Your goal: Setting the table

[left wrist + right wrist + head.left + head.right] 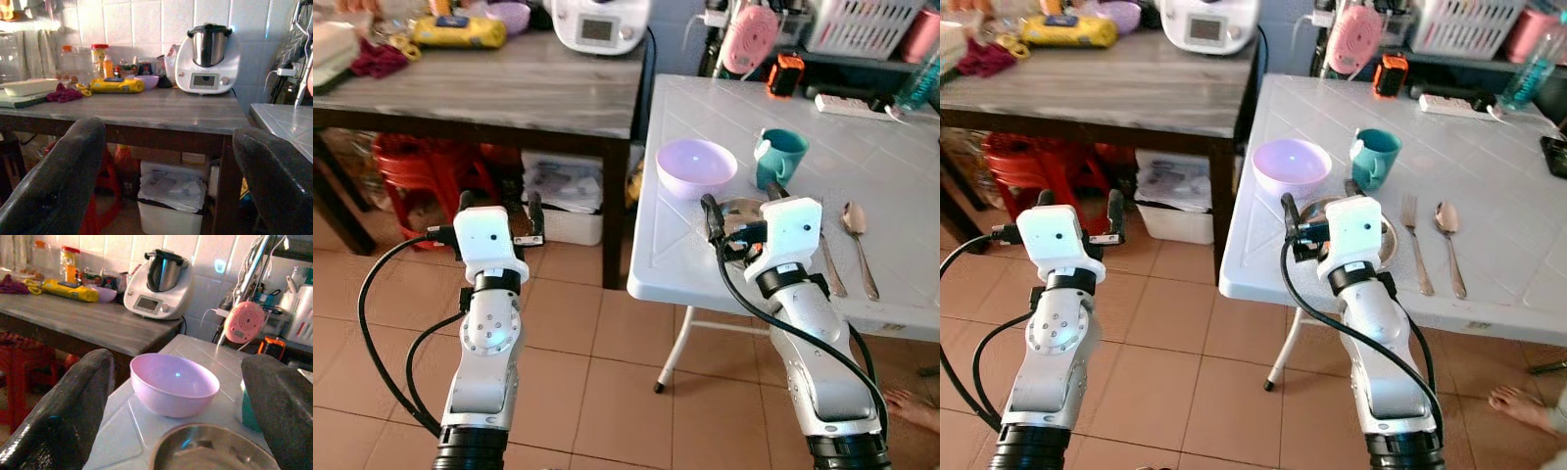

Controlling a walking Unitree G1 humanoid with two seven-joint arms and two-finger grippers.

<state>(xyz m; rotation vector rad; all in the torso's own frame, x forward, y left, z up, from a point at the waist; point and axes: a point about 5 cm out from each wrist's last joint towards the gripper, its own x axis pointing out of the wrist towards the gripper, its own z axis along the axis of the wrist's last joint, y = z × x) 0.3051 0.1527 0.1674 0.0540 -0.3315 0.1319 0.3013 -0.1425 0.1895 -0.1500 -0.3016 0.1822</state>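
On the white folding table (666, 264) a lilac bowl (695, 166) stands near the left edge, with a teal mug (778, 157) to its right. In front of them lies a steel plate (210, 450), partly hidden in the eye views by my right gripper (741, 208). That gripper hovers open well above the plate, pointing at the bowl (173, 384). A fork (830, 266) and a spoon (857, 230) lie right of the plate. My left gripper (501, 201) is open and holds nothing, raised over the floor in front of the wooden table (509, 88).
The wooden table carries a white kitchen machine (599, 24), a yellow pack (460, 31) and clutter. Red stools (421, 171) and a white bin (563, 211) sit beneath it. A power strip (847, 105) lies at the white table's back. A person's foot (913, 406) rests on the floor, lower right.
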